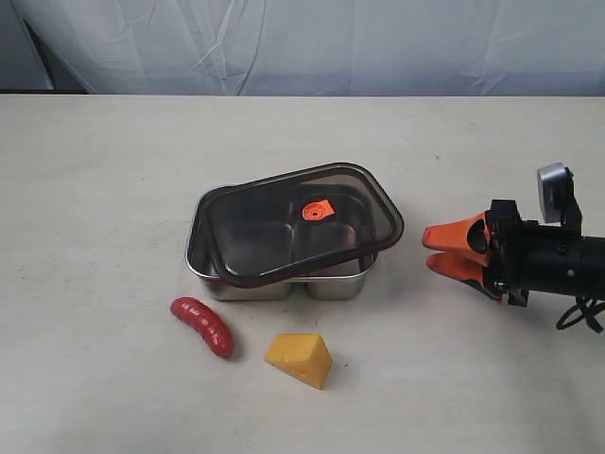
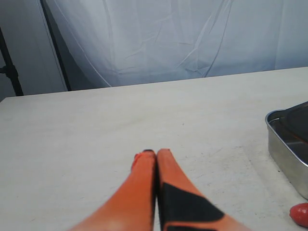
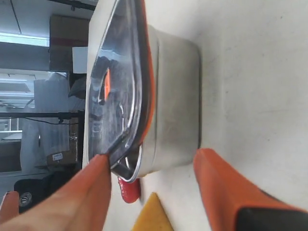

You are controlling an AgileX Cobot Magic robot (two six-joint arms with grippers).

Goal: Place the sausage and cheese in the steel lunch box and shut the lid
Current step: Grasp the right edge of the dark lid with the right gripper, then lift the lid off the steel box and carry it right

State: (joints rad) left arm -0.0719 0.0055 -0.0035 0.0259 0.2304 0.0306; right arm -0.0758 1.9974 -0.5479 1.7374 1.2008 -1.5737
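The steel lunch box (image 1: 333,287) stands mid-table, with the dark lid (image 1: 265,241) lying askew on top, its orange valve tab (image 1: 318,211) facing up. In front of the box lie the red sausage (image 1: 202,326) and the yellow cheese wedge (image 1: 300,358). My right gripper (image 1: 437,250) is open to the right of the box, apart from it and pointing at it. The right wrist view shows the box (image 3: 175,106), lid (image 3: 122,91), sausage (image 3: 130,189) and cheese (image 3: 151,216) beyond its fingers (image 3: 221,187). My left gripper (image 2: 156,153) is shut and empty, out of the exterior view.
A white cloth backdrop (image 1: 312,43) hangs behind the pale table (image 1: 95,189). The left wrist view shows the box corner (image 2: 288,149) and a bit of the sausage (image 2: 301,215) to one side of the shut fingers.
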